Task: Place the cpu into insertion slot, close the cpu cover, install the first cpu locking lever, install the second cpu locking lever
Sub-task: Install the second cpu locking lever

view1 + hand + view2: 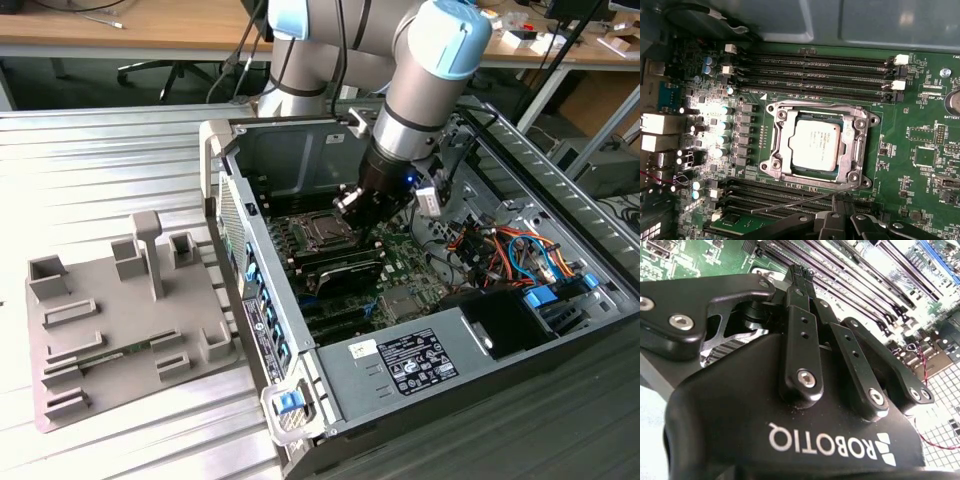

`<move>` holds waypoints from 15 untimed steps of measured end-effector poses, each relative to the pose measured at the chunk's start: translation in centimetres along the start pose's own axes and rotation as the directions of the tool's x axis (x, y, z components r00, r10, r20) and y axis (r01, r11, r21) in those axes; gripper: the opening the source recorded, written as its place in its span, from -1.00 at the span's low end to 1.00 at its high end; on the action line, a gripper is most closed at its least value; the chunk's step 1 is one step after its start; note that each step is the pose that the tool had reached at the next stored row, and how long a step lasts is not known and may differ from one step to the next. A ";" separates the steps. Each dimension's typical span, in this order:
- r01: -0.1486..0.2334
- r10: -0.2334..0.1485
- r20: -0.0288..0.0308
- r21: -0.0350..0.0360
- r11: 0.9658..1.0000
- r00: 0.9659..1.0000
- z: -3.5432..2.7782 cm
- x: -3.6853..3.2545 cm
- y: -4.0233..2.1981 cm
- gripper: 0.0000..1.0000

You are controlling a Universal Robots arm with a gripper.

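The cpu (815, 145), a silvery square chip, lies flat in the insertion slot (799, 116) on the green board. The cpu cover (776, 145), a silvery metal frame, lies down around it. A thin wire locking lever (800, 200) slants free along the socket's edge nearest my gripper. In the first wrist view my gripper (840, 218) is just off that edge, beside the lever. My gripper (800, 272) has its black fingers (801, 330) drawn together, and I see nothing held between them. In the exterior view my gripper (352, 205) hangs inside the open computer case, right by the socket (320, 232).
Long black memory slots (815, 75) flank the socket on two sides. The case walls (225, 200) enclose the board, with the power supply (420, 360) and orange and blue cables (510, 250) toward the exterior view's right. A grey fixture plate (110, 310) lies on the table at its left.
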State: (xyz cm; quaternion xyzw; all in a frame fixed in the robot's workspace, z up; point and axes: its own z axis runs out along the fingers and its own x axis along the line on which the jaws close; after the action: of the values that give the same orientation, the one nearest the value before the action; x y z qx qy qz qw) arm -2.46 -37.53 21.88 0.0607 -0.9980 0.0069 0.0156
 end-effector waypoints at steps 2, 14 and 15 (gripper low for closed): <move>0.000 0.000 0.000 0.000 1.000 1.000 0.06 0.13 0.01 -0.79; 0.000 0.000 0.000 -0.002 1.000 1.000 0.35 1.75 0.21 -0.79; 0.000 0.000 0.000 -0.002 1.000 1.000 0.41 1.79 0.22 -0.79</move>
State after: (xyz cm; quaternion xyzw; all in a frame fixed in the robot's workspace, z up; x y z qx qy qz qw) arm -4.28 -37.54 21.52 0.0607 -0.9980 0.0058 0.0155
